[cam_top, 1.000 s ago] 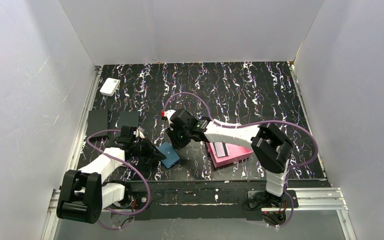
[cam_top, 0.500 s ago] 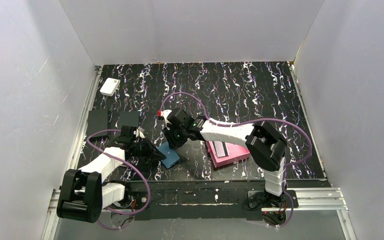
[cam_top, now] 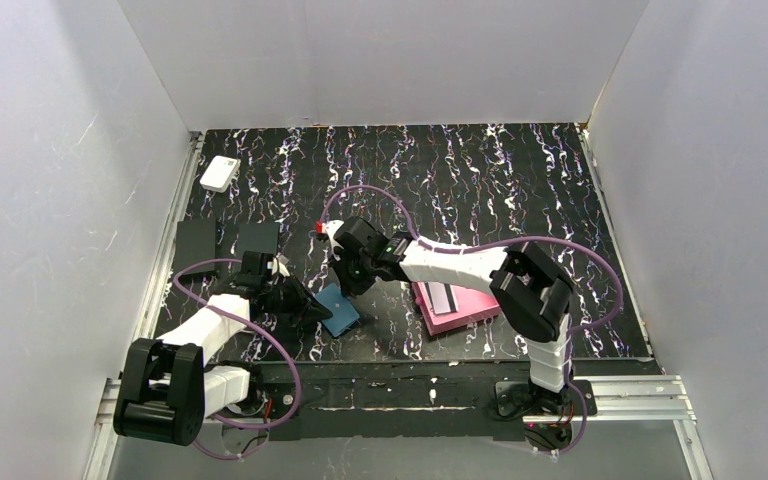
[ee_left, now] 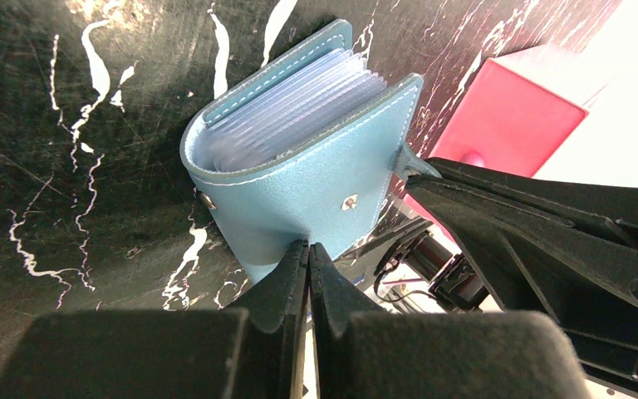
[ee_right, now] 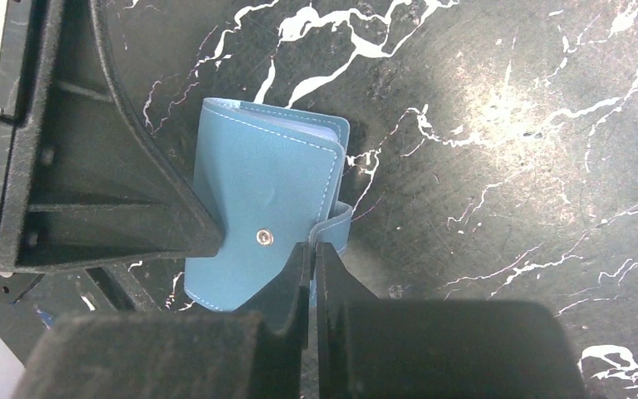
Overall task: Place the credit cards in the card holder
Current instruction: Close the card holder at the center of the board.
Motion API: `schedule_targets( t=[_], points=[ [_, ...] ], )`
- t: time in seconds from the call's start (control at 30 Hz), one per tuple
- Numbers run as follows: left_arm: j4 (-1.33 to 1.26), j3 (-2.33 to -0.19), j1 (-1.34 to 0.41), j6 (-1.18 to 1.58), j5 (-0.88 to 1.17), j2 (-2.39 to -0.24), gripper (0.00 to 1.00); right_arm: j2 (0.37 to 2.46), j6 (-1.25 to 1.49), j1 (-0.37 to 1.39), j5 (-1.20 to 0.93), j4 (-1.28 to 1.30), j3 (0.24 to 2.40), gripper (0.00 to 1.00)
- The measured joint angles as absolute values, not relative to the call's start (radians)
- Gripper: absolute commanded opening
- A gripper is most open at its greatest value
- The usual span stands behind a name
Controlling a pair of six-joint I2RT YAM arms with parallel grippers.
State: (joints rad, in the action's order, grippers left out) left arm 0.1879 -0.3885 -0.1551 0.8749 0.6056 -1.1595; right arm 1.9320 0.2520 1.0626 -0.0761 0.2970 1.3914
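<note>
In the view from above, the card holder (cam_top: pixel 340 312) lies on the black marbled table (cam_top: pixel 520 190), a little left of the middle and low in the frame, between the tips of both arms. The left gripper (cam_top: pixel 310 310) comes to it from the left and the right gripper (cam_top: pixel 345 288) from above. To the right of it stands a pink tray (cam_top: pixel 460 312) with a grey-white credit card (cam_top: pixel 442 297) inside. In the left wrist view, the card holder (ee_left: pixel 299 195) fills the middle of the frame, its cover partly lifted so that the clear pockets (ee_left: pixel 291 108) are seen from the side. The left gripper (ee_left: pixel 308 253) is clenched on the lower edge of the blue cover, just below the snap button (ee_left: pixel 350 201). The tip of the right gripper touches the right corner of the holder. In the right wrist view, the card holder (ee_right: pixel 257 191) is in the middle left of the frame. The right gripper (ee_right: pixel 310 253) is pressed together on the blue snap tab (ee_right: pixel 336 226), which curls from the right edge of the holder down between the fingers. The left gripper (ee_right: pixel 203 237) meets the holder at its left edge.
</note>
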Motion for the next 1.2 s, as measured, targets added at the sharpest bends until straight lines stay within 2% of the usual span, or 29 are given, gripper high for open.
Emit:
schedule_targets(
  t=[0.57,1.2],
  points=[
    [0.198,-0.389,-0.151,0.875,0.611,-1.159,0.0,1.888,0.26,1.004,-0.327,0.137,1.285,0.01],
    [0.206,-0.389,-0.146,0.876,0.611,-1.157,0.0,1.983,0.315,0.968,-0.495,0.017,1.272,0.01]
  ],
)
